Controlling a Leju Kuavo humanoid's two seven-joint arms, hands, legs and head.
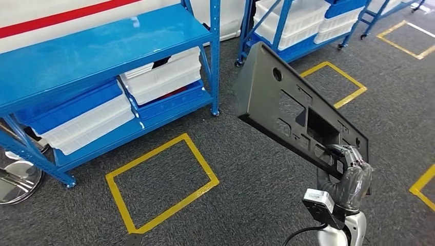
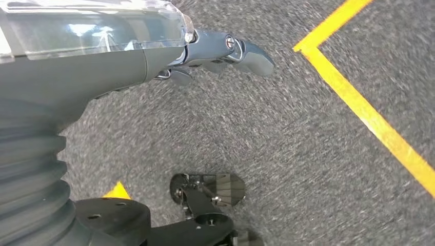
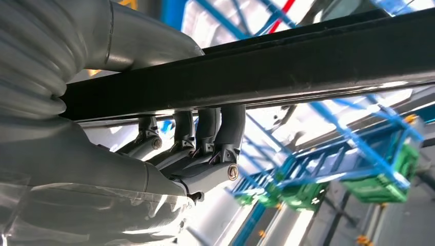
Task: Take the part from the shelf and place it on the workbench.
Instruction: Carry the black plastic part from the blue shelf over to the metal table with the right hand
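Carpet (image 1: 246, 200), grey with yellow tape squares (image 1: 161, 182), lies below; my right hand (image 1: 349, 174) grips the dark perforated plastic panel (image 1: 292, 110), my left hand (image 2: 154, 51) hangs empty, fingers loosely extended.

1. The head view is evenly and brightly lit from overhead; a soft sheen is seen on the blue shelf (image 1: 102, 48) top, and shadows on the carpet (image 1: 256, 174) are faint.
2. Straight shelf posts are rendered slanted toward the frame edges by wide-angle distortion.
3. In the left wrist view, the carpet texture is smeared by motion blur.
4. In the right wrist view, the background is overexposed and out of focus; the dark part (image 3: 287, 66) is seen in silhouette against it.
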